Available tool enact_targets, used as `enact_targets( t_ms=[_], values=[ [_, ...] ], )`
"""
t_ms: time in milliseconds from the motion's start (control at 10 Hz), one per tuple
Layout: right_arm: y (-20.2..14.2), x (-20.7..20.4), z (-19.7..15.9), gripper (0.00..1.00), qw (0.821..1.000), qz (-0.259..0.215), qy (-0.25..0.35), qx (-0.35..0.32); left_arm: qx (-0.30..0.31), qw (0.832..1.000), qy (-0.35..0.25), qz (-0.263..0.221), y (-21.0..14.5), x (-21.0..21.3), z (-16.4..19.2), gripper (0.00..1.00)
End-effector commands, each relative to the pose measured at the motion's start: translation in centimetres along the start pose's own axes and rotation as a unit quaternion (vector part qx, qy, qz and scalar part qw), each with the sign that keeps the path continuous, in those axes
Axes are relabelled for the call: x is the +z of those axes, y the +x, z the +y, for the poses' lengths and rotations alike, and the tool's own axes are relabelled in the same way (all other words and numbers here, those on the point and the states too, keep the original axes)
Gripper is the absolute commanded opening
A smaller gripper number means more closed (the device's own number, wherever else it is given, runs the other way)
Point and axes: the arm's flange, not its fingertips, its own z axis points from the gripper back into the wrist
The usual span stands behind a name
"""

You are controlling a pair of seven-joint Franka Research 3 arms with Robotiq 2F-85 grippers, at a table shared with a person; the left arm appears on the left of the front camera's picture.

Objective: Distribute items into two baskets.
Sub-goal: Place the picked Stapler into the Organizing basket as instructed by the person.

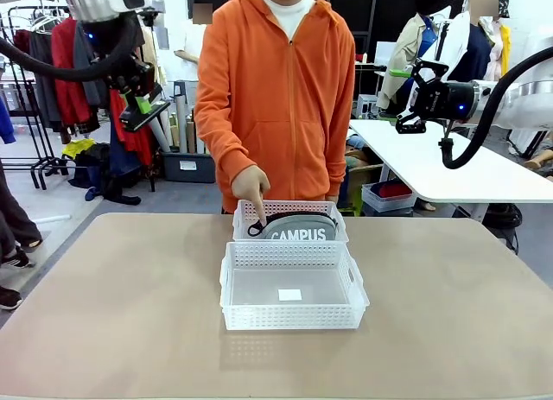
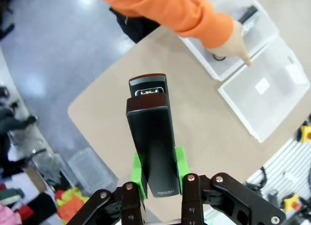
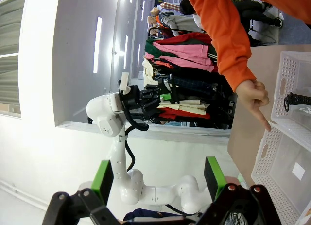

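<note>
A: Listing from the front view: two lattice-sided translucent white baskets sit touching, mid-bench. The far basket (image 1: 289, 212) holds a grey fabric pouch (image 1: 298, 228), soft, white "CAMPUS" lettering, black strap at its left end. The near basket (image 1: 292, 289) carries just a small white sticker (image 1: 289, 295) on its smooth floor. A person in an orange hoodie (image 1: 276, 89) points a hand (image 1: 251, 187) down at the far basket's left corner.

B: And the stapler?

A: Item: black stapler (image 2: 153, 142), glossy, long and narrow. The left wrist view gives it best: the left tool (image 2: 158, 179) pinches it at its near end between green pads (image 2: 181, 163), metal mouth pointing away, high above the tan bench (image 2: 146, 89). From the front it reads as a dark bar in the raised left tool (image 1: 143, 102), upper left, well apart from both baskets.

B: The other arm?

A: Right tool (image 1: 413, 98), raised at upper right, off the bench. Its own wrist view shows the green-padded fingers (image 3: 103, 179) spread wide, nothing between them, with both baskets sideways at the picture's right edge.
</note>
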Motion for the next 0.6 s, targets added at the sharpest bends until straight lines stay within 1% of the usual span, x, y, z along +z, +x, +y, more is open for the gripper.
enact_targets(
  t_ms=[0, 100, 200, 300, 400, 500],
  values=[
    [0.0, 0.0, 0.3, 1.00, 1.000, -0.005, 0.004, -0.004, -0.087, 0.996, -0.001, -0.031, -1.4, 0.0, -0.9, 0.00],
    [0.0, 0.0, 0.3, 1.00, 1.000, -0.005, 0.004, -0.004, -0.144, 0.989, -0.001, -0.030, -1.3, 0.5, -2.3, 0.00],
    [0.0, 0.0, 0.3, 1.00, 1.000, -0.005, 0.004, -0.004, -0.200, 0.979, -0.006, -0.047, -1.0, 0.9, -3.7, 0.00],
    [0.0, 0.0, 0.3, 1.00, 1.000, -0.005, 0.004, -0.004, -0.260, 0.964, -0.009, -0.062, -0.7, 1.1, -5.3, 0.00],
    [0.0, 0.0, 0.3, 1.00, 1.000, -0.005, 0.004, -0.004, -0.295, 0.953, -0.015, -0.074, -0.5, 1.4, -6.8, 0.00],
    [0.0, 0.0, 0.3, 1.00, 1.000, -0.005, 0.004, -0.004, -0.334, 0.938, -0.031, -0.085, -0.4, 1.6, -8.5, 0.00]
  ],
)
